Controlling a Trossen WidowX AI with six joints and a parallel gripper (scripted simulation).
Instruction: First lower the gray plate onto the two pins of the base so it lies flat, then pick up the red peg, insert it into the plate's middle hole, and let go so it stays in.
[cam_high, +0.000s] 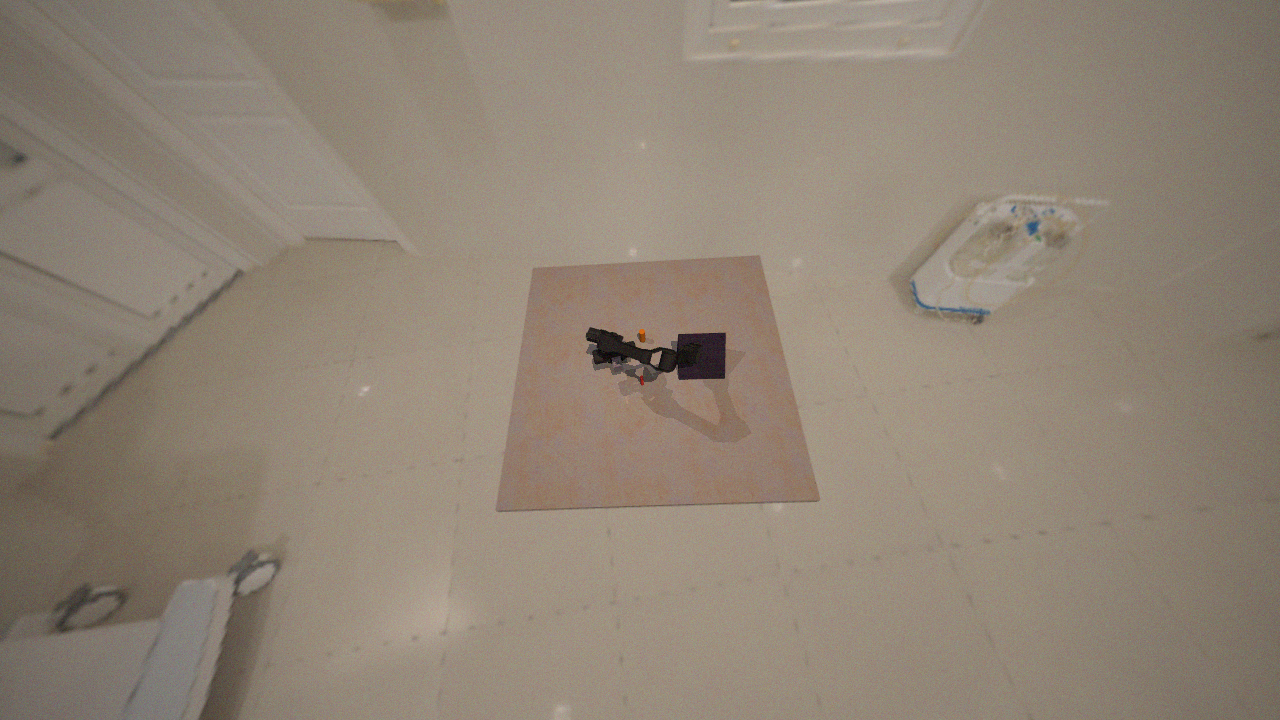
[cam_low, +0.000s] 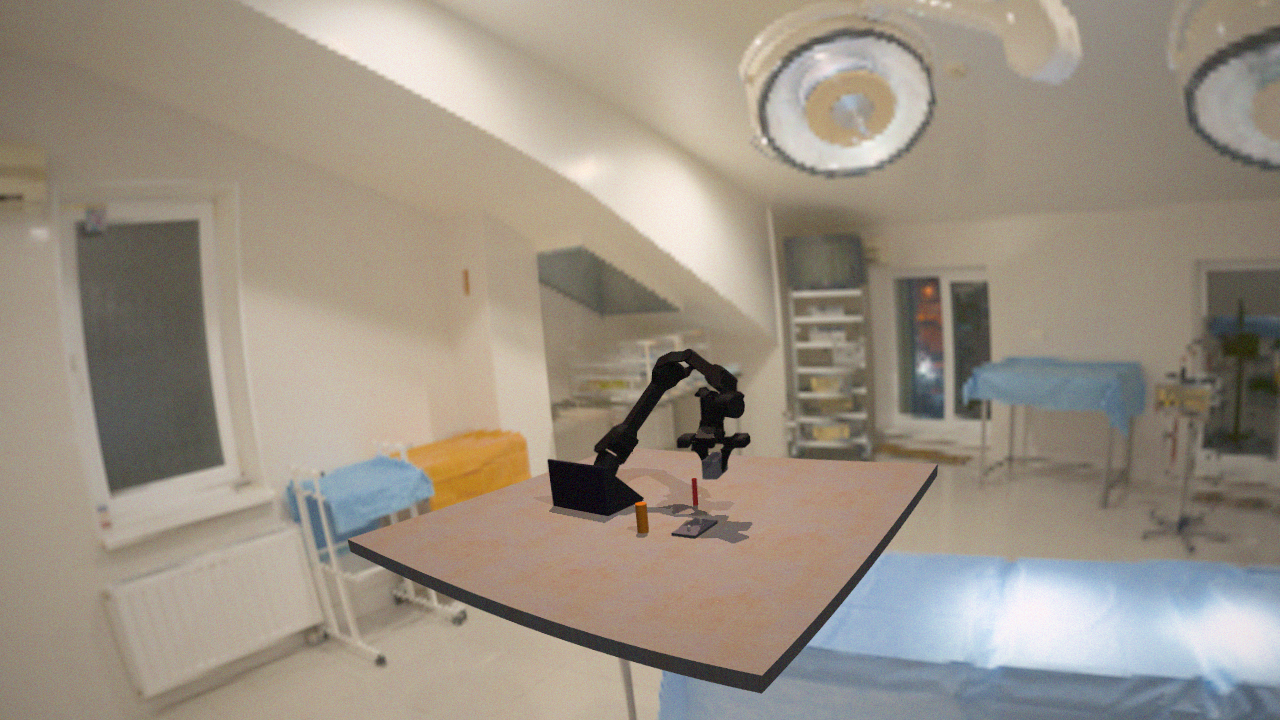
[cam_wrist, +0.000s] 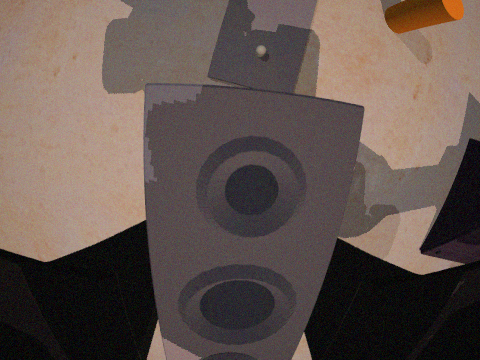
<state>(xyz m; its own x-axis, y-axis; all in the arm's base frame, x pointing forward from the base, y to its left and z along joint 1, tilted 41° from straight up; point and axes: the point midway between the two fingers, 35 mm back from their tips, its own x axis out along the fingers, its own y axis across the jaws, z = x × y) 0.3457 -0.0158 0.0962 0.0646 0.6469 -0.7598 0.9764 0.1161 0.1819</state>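
Note:
My gripper (cam_low: 713, 454) (cam_wrist: 231, 224) is shut on the gray plate (cam_low: 714, 466) (cam_wrist: 250, 252) and holds it well above the table. Two of its round holes show fully in the wrist view, and part of another shows at the lower edge. The flat gray base (cam_low: 687, 530) (cam_wrist: 285, 67) lies on the table below, turned relative to the plate. One pale pin (cam_wrist: 260, 50) shows on the base; the other pin cannot be made out. The red peg (cam_high: 641, 380) (cam_low: 694, 491) stands upright behind the base in the exterior view and is out of the wrist view.
An orange cylinder (cam_high: 641, 335) (cam_low: 641, 518) (cam_wrist: 420, 15) stands near the base. The arm's dark mount (cam_high: 711, 368) (cam_low: 581, 488) (cam_wrist: 457, 220) sits on the table (cam_high: 572, 456) (cam_low: 554, 573). Arm shadows fall across the base and tabletop.

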